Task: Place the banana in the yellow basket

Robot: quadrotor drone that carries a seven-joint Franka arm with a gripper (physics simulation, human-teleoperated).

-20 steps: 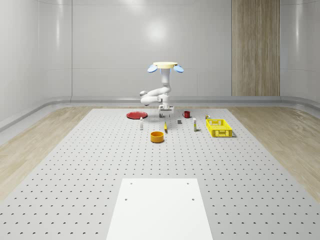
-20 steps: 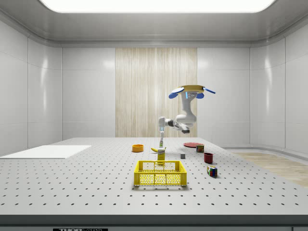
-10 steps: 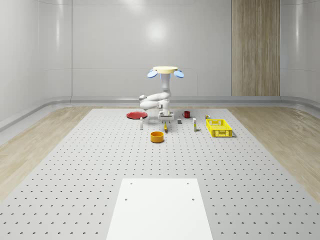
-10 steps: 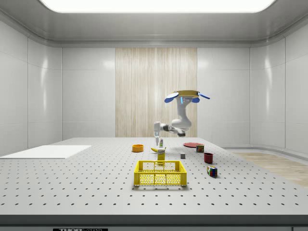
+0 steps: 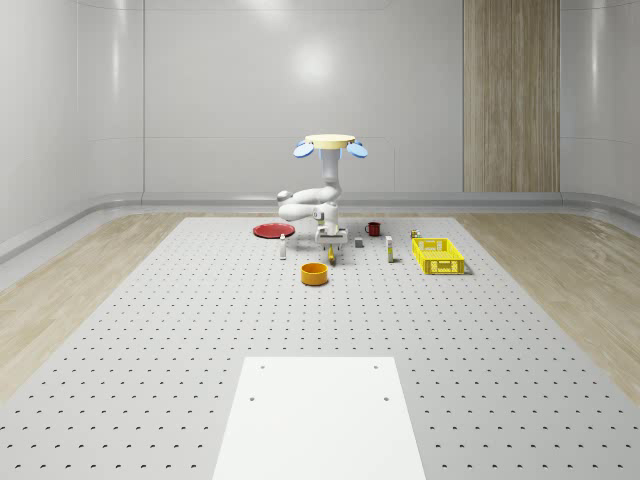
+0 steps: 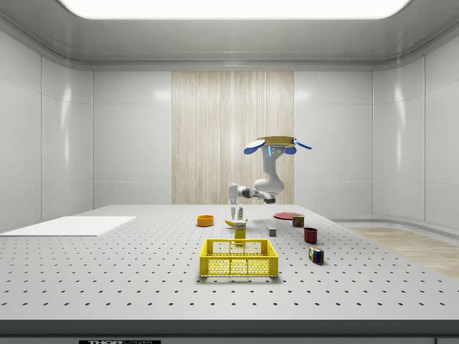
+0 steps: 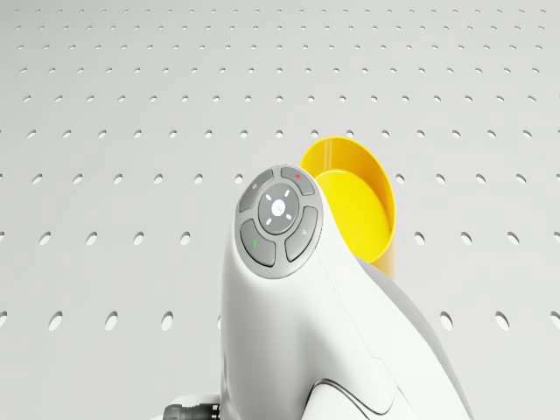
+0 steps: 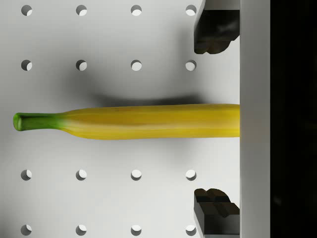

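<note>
The banana (image 8: 129, 121), yellow with a green stem, lies flat on the perforated table; it also appears small beside the arm (image 5: 331, 257) and beyond the basket (image 6: 230, 223). My gripper (image 8: 216, 120) is open and points down just above it. One dark fingertip (image 8: 213, 29) stands on each side of the fruit, and neither touches it. The drone (image 5: 330, 145) hovers over the table behind the banana, its arm folded forward and down to the gripper (image 5: 331, 248) (image 6: 236, 210). The yellow basket (image 5: 438, 256) (image 6: 239, 259) stands apart at the whole-scene view's right.
An orange bowl (image 5: 315, 273) (image 7: 354, 201) sits just in front of the banana. A red plate (image 5: 270, 231), a red mug (image 5: 373, 228), two small bottles (image 5: 390, 250), a carton (image 6: 240, 229), a grey cube (image 6: 272, 231) and a colour cube (image 6: 315, 254) stand around. A white mat (image 5: 320, 415) lies near the front.
The drone has dropped lower and shifted slightly toward the side view's left. The arm has brought the gripper down close over the banana. The objects have stayed put.
</note>
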